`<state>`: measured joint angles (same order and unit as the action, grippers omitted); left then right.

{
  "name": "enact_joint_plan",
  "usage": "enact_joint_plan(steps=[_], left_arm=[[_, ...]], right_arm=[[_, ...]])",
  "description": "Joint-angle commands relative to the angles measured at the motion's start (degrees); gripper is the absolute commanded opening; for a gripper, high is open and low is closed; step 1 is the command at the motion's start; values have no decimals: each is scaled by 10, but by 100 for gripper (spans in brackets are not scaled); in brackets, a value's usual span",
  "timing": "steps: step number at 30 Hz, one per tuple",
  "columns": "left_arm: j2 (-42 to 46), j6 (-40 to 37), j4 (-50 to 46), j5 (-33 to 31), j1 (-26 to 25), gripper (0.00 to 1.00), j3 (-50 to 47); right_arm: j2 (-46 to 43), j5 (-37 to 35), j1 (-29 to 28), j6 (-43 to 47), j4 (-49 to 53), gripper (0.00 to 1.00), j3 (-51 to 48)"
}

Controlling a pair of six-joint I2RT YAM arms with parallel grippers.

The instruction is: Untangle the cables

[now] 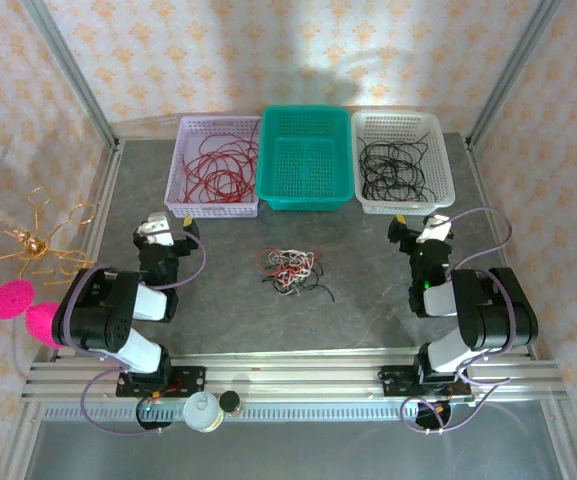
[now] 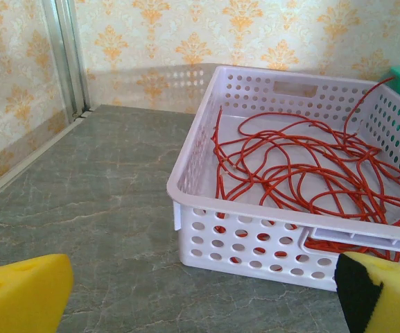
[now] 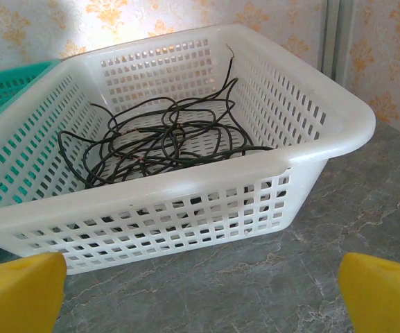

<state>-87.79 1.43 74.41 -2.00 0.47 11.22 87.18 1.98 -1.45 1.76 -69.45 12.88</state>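
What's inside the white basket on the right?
A loose coil of black wires, one end rising up the far wall. The near wall of the white basket hides part of its floor.

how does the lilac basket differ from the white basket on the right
The lilac basket holds red cables; the white basket holds black cables. The lilac basket's walls have round holes; the white basket's have rectangular slots. Both are perforated plastic, flanking the teal basket.
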Motion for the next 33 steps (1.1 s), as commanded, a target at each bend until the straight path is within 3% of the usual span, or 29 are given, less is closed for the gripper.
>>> enact_joint_plan(steps=[1,29,33], left_arm=[[-2,-3,10,-5,-1,99,12],[-3,-6,12,-10,-5,99,12],[-2,4,9,13,9,99,12]], right_arm=[[-1,4,3,6,-10,99,5],[-1,3,2,6,-11,100,5],[0,3,3,6,-11,100,5]])
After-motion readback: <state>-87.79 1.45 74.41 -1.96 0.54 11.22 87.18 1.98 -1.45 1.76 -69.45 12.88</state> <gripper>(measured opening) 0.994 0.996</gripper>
